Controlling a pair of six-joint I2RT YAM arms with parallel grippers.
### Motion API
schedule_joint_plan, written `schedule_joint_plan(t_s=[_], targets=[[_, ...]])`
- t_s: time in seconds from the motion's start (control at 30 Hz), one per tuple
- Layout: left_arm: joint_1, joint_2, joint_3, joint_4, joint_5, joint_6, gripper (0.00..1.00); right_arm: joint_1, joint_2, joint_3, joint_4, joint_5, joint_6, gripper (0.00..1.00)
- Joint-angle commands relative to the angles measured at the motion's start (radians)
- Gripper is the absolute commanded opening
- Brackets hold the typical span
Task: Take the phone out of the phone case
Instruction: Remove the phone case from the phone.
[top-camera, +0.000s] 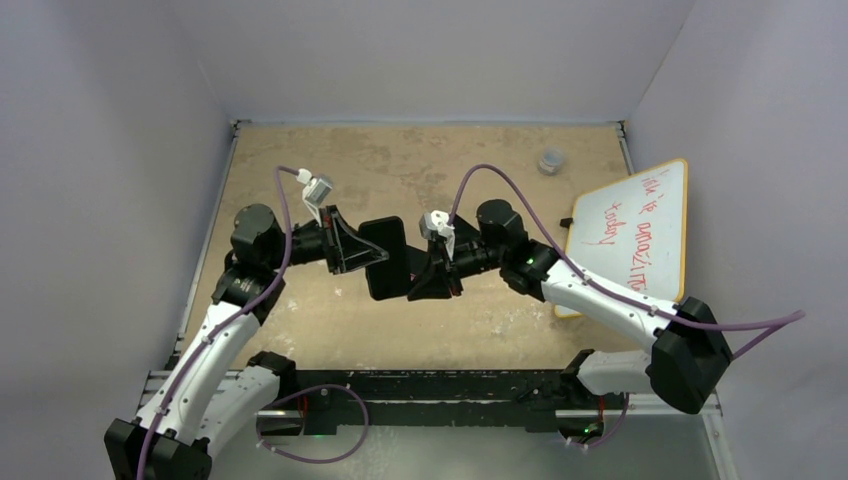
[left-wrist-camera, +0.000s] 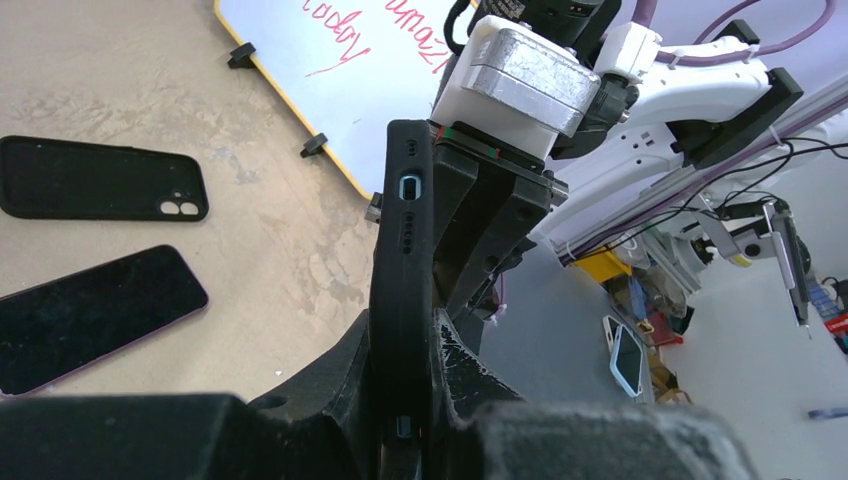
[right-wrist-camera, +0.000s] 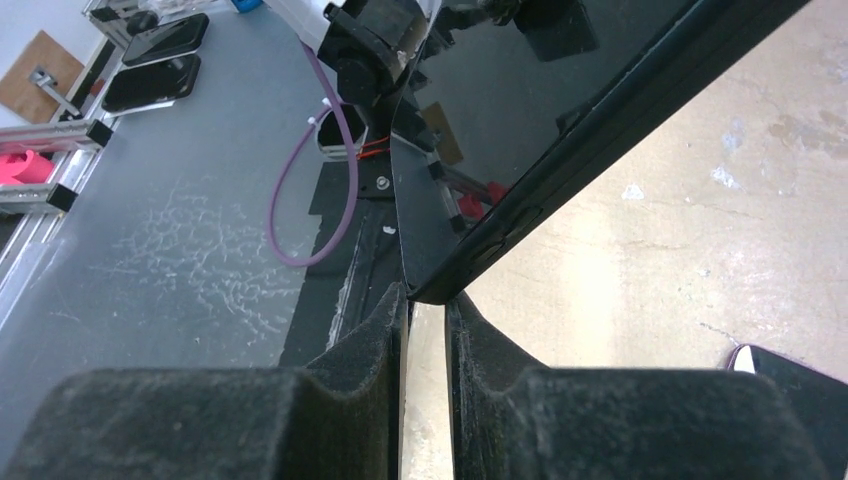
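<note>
Place of the phone case: it was held in the air over the middle of the table, between the two grippers, with the phone seated inside it.
Left gripper: clenched across the middle of the case, squeezing case and phone together.
Right gripper: drawn in to a narrow slit, nipping only one corner of the case.
Biggest risk, a drop: the corner bite was thin. If it slipped while the case was peeled back, the phone could have sprung free and fallen to the table.
Next risk, no separation: the left clamp pressed case and phone as one, so a pull might only have twisted both or dragged them out of that clamp.
Lesser risk, a knock: the spare phone lay on the table close by, where a falling handset could have struck it.
Least risk, contact: the two grippers stood very near each other and could have bumped.
Table: one.
Whiteboard: one, with red writing.
Arms: two, one gripper each.
Phones at the table: two, one cased and one bare.
Cases: two, one held and one spare case lying open side up. That one was empty.
Whiteboard clips: two seen.
Small grey round thing: one.
</note>
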Motion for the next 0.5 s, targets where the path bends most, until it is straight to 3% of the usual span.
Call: schedule_joint_plan(t_s=[0.0,0.2,0.47], targets=[[0.002,-0.01,0.001,0.182,0.056,-0.11,0.0,0.005,0.009,0.037,0.0,-0.005,-0.063,0.0],[-0.007,-0.024,-0.042,0.255,0.079,-0.185,0.0,0.005,0.029,0.039,0.014,0.025,-0.081,0.0],[-0.042,-0.025,-0.091,0.371,0.094,-0.298,0.0,0.006,0.048,0.047,0.054,0.184,-0.109,0.0]])
